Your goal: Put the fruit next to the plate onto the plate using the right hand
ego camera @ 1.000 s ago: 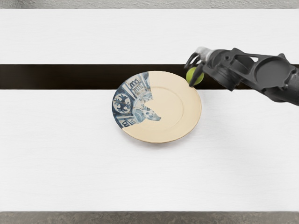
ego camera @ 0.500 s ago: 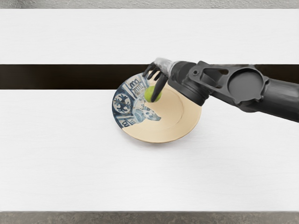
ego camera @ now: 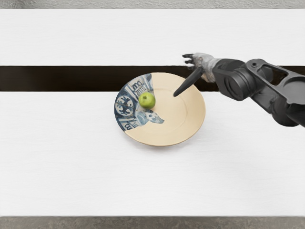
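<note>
Right hand open; green fruit on plate, left of it.

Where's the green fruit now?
Head view: the green fruit sits on the plate, left of centre beside the blue pattern, apart from the right robot hand to its upper right.

fruit on plate (hand seemingly relaxed)
</note>
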